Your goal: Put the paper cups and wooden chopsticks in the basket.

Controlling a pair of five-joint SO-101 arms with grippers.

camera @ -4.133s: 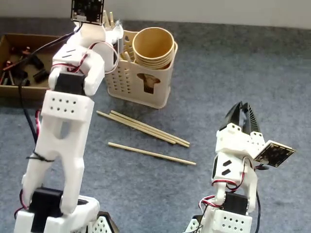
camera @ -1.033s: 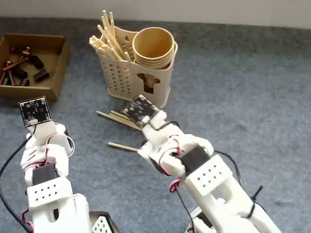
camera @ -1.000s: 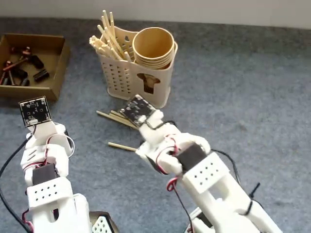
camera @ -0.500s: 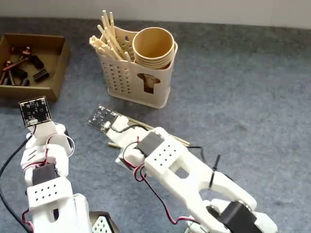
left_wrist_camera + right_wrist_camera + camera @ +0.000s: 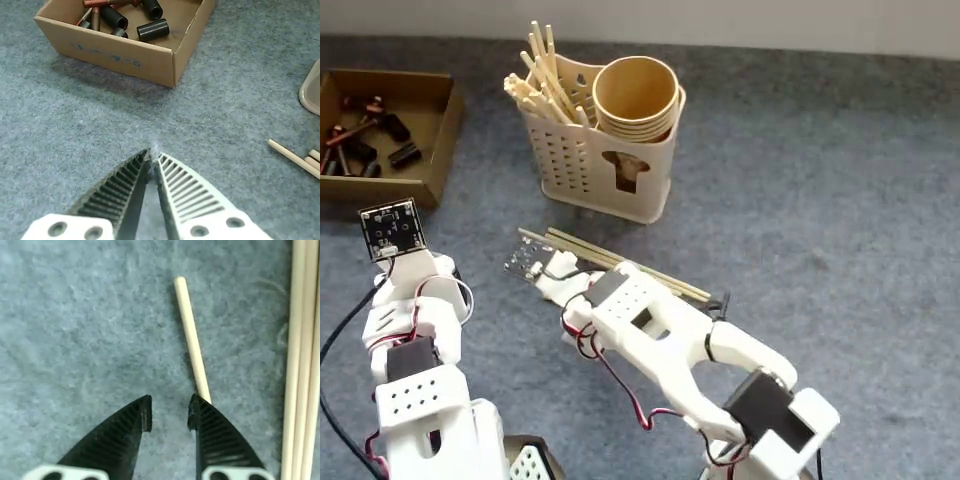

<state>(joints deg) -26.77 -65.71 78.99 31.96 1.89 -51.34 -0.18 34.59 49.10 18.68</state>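
Right tool (image 5: 170,414), jaws parted, hangs low over one loose chopstick (image 5: 190,342) on the tabletop (image 5: 840,200); we judge it not yet lined up to pinch for the basket (image 5: 570,168). Left tool (image 5: 151,156) sits clenched, empty, aside.

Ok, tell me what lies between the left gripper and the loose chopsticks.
Just bare carpet between the left gripper and the chopsticks, per the left wrist view.
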